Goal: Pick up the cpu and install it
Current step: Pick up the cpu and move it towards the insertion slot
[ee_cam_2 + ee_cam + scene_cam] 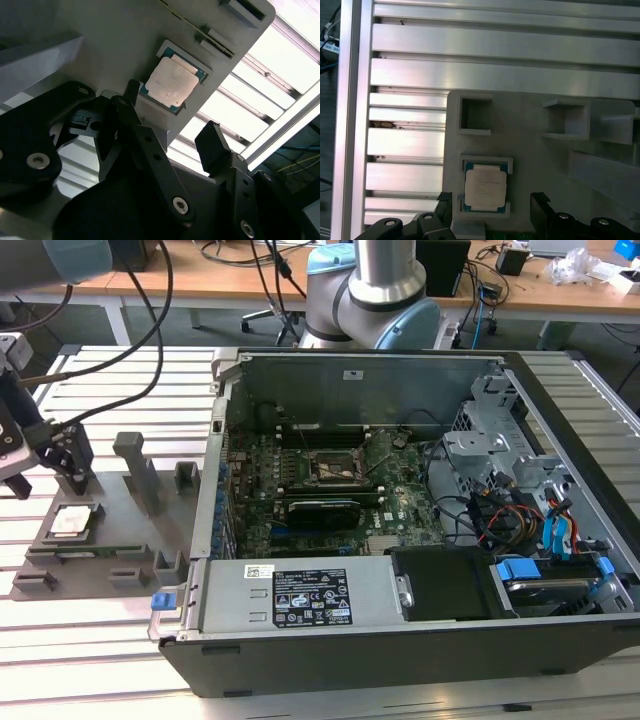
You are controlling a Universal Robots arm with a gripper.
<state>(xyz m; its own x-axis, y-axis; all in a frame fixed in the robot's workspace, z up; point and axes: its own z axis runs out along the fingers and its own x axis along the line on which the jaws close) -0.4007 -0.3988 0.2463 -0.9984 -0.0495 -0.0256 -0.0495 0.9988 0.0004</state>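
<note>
The work surface was a table (90,655) of pale aluminium slats, their long grooves catching the light, and it filled most of the exterior view. At the exterior view's left a grey moulded fixture plate (125,525) lay flat on the slats, carrying upright posts and shallow pockets. The cpu (72,522) sat in one of those square pockets, silvery top upward, lying flat and level with its green edge framed by the recess. The gripper (48,485) hung just above and beside it with its black fingers (445,205) spread apart and nothing between them; in both wrist views the chip (485,187) (172,80) lay in the gap under the parted fingers, untouched. The open computer case (400,665) lay on its side across the centre and the exterior view's right, right beside the fixture plate. Inside it were the green motherboard (400,510), the dark socket frame (335,468) and a long black card (322,508) just below it. A labelled metal power supply (300,602) ran along the near wall. The arm's blue-grey base (375,295) stood behind the case at the top centre. Beyond it a wooden desk (200,285) ran along the top edge with black cables (160,310) trailing down to a dark floor.
</note>
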